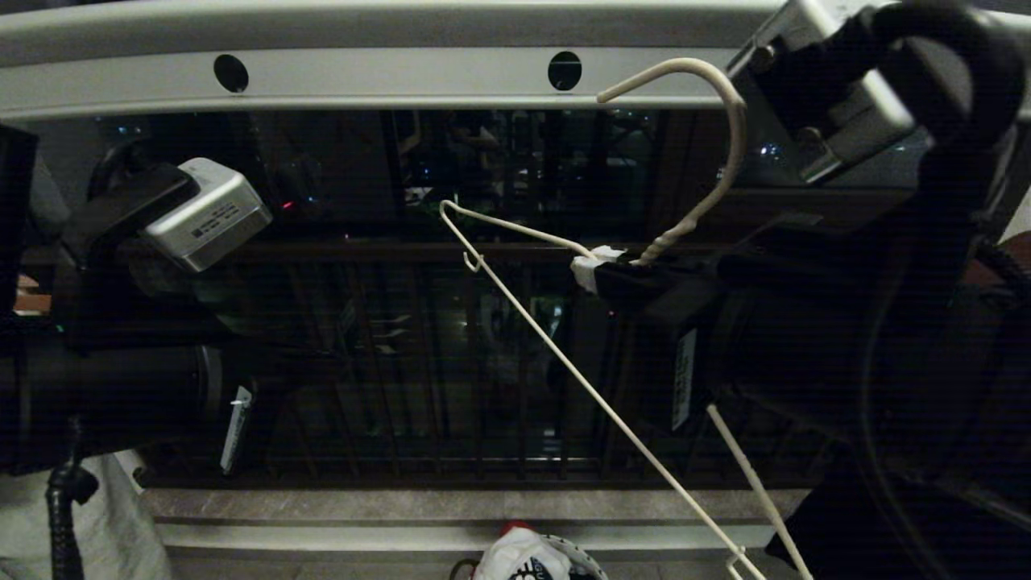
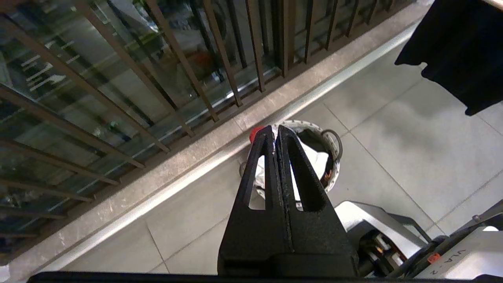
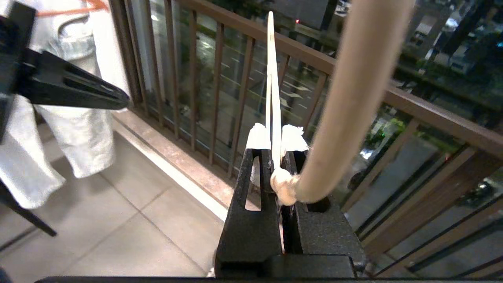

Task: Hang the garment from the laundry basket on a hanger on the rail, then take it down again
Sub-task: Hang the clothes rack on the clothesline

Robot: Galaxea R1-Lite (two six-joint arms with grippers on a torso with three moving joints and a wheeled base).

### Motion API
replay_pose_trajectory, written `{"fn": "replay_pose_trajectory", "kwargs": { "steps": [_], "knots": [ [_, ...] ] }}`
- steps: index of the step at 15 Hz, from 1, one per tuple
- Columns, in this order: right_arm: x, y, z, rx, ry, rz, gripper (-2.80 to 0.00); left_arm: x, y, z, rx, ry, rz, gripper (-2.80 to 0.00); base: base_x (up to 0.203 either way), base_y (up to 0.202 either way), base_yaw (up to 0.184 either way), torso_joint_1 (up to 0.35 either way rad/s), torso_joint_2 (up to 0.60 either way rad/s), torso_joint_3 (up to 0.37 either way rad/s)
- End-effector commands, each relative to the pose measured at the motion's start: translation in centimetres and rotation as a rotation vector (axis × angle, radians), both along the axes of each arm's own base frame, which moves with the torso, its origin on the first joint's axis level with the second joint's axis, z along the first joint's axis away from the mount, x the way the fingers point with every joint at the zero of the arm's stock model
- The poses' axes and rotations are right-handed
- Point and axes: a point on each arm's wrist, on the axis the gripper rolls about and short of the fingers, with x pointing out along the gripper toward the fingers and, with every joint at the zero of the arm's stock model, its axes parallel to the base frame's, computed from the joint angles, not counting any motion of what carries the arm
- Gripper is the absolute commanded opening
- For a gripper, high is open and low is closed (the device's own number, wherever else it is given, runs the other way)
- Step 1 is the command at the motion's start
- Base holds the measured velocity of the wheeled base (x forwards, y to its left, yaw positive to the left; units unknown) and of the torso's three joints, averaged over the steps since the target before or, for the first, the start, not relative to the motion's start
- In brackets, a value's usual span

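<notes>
The right gripper [image 1: 594, 270] pinches the bare wire hanger [image 1: 564, 354] at its twisted neck, tilted so the hook rises toward the rail [image 1: 387, 76] but hangs just short of it. The left gripper [image 2: 275, 135], pressed together and empty, waits beside it. The garment [image 1: 515, 557] appears to lie in the laundry basket [image 2: 334, 157] below, seemingly to be hung later

It's night out on a balcony. Dark railing bars [image 2: 220, 59] run along a stone kerb [image 2: 177, 165], glass behind them showing street lights. The floor [image 2: 412, 133] is pale grey tile. Pale denim [image 3: 74, 129] hangs to one side.
</notes>
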Motion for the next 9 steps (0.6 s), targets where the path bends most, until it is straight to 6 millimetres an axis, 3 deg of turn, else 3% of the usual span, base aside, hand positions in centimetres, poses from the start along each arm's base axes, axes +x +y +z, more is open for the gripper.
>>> {"fn": "replay_pose_trajectory", "kwargs": {
  "steps": [1,9],
  "knots": [
    [0.8,1.3,-0.3,-0.016,0.003,-0.004,-2.80,-0.3,0.2,0.2,-0.007,-0.012,0.001,-2.80,0.000,0.000,0.000,0.000,0.00,0.000],
    [4.6,1.0,0.5,-0.022,-0.034,-0.124,-2.80,-1.0,0.7,0.9,-0.027,-0.042,-0.001,-2.80,0.000,0.000,0.000,0.000,0.00,0.000]
  ]
}}
